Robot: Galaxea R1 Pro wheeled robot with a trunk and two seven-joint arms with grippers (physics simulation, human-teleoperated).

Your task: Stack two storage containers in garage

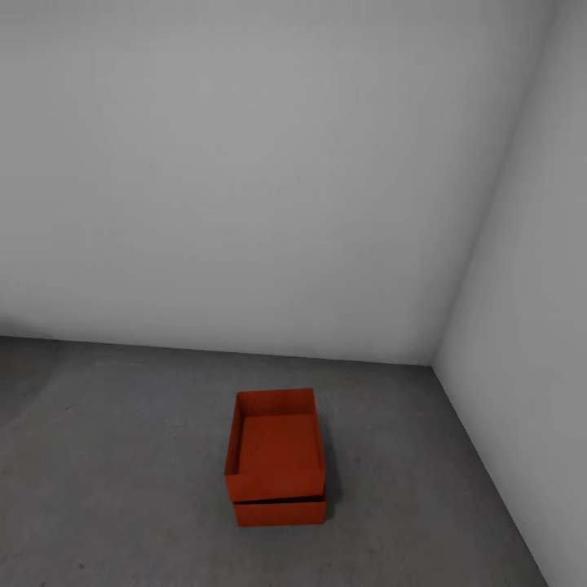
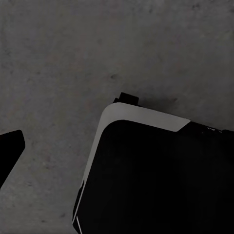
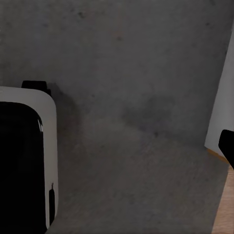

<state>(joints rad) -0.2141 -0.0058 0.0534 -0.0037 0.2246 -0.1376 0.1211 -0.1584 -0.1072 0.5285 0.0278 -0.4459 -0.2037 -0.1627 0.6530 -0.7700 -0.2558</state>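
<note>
Two orange-red storage containers stand stacked in the garage corner in the head view. The upper container [image 1: 277,444] rests open-topped and slightly skewed on the lower container [image 1: 281,512], which stands on the dark grey concrete floor [image 1: 122,456]. Both bins look empty. No arm reaches near the stack. In the left wrist view one dark fingertip [image 2: 10,148] of the left gripper shows at the picture's edge over bare floor. The right wrist view has one dark fingertip [image 3: 228,146] of the right gripper at its edge. Nothing is held between the fingers of either gripper.
Plain grey-white walls [image 1: 244,163] meet in a corner behind and to the right of the stack [image 1: 436,363]. My black, white-rimmed base [image 2: 146,170] [image 3: 19,161] shows in both wrist views. A pale wall [image 3: 224,87] and a wood-coloured strip [image 3: 224,209] lie beside the right gripper.
</note>
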